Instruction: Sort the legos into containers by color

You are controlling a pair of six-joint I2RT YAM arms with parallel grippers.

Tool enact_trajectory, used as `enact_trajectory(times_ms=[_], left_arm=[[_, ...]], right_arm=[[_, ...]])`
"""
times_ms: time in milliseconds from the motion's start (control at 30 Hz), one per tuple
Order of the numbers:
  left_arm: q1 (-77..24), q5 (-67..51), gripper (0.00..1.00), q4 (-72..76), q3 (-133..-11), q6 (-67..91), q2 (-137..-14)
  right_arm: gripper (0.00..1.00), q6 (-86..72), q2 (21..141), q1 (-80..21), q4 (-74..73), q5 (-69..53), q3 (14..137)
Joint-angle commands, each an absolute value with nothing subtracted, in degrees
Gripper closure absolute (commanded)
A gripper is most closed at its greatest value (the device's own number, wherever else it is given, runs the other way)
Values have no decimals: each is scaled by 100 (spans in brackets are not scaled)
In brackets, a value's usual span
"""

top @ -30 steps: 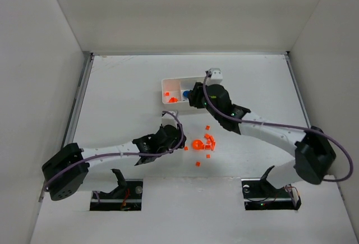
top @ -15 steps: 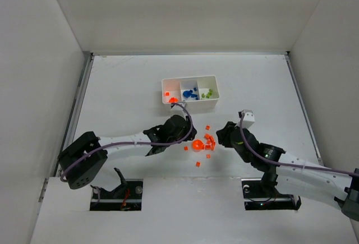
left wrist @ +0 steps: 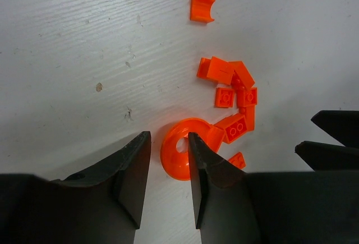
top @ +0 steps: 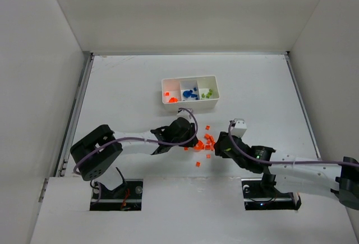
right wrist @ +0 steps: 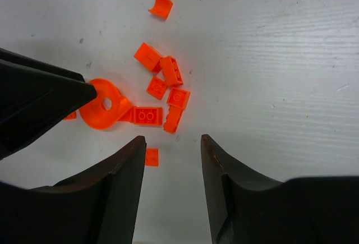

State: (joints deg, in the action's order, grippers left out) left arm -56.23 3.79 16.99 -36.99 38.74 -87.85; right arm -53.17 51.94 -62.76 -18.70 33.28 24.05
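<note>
A pile of orange legos (top: 206, 141) lies on the table between my two grippers. In the left wrist view a round orange piece with a hole (left wrist: 175, 157) sits at the tips of my left gripper (left wrist: 168, 143). The jaws are open, astride its left rim, the right finger over the disc. My right gripper (right wrist: 171, 143) hovers open just short of the small bricks (right wrist: 162, 87), a flat orange tile (right wrist: 151, 157) beside its left finger. The containers are one white tray (top: 189, 105) holding orange (top: 170, 96), blue (top: 189, 93) and green (top: 206, 93) pieces.
A curved orange piece (left wrist: 202, 8) lies apart from the pile, on its far side. A stray orange brick (top: 198, 164) sits nearer the arm bases. White walls close in the table on three sides. The two grippers face each other closely across the pile.
My right arm has swung back from the tray down to the pile. My left gripper has slid right, up to the round orange piece.
</note>
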Motion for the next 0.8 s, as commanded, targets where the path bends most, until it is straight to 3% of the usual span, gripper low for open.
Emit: enact_trajectory(times_ms=[0, 333, 767], left_arm=[[-5594, 246, 71, 1951, -3771, 3692, -8780], [-5620, 53, 83, 2065, -3771, 3612, -8974], [-5252, 167, 96, 2136, -3691, 3700, -8307]], right_arm=[[51, -5493, 5335, -6350, -1749, 3252, 2637], [55, -5766, 5870, -6631, -1538, 2865, 2645], [52, -5757, 6152, -7483, -1564, 2917, 2900]])
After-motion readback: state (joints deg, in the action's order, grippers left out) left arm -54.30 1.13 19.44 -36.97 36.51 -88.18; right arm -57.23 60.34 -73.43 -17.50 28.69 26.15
